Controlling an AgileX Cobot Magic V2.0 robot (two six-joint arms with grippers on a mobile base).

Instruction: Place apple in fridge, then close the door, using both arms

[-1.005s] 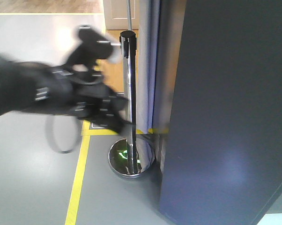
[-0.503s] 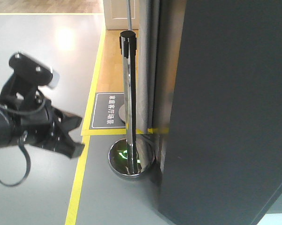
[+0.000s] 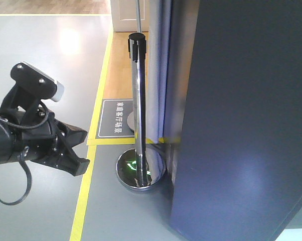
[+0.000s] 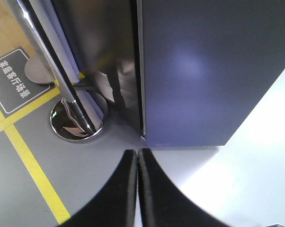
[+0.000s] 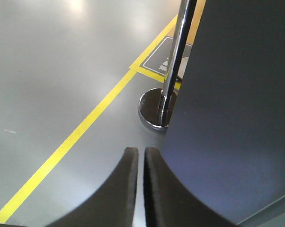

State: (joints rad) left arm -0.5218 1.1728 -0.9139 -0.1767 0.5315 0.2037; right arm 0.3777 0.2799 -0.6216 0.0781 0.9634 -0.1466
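One dark door (image 3: 246,125) fills the frame's right. One left tool (image 4: 137,189) and one right tool (image 5: 138,187), fingers pressed together, hang lower centre, apart from it.

The dark grey door (image 3: 241,120) fills the right side as a flat wall. Just beside its left edge stands a chrome post (image 3: 139,105) on a round base (image 3: 140,170), with pale curtains (image 3: 158,65) behind. Left of the post, the grey floor (image 3: 40,211) with its yellow line (image 3: 83,198) lies open; the left hand (image 3: 73,148) hangs there, well apart from the post.
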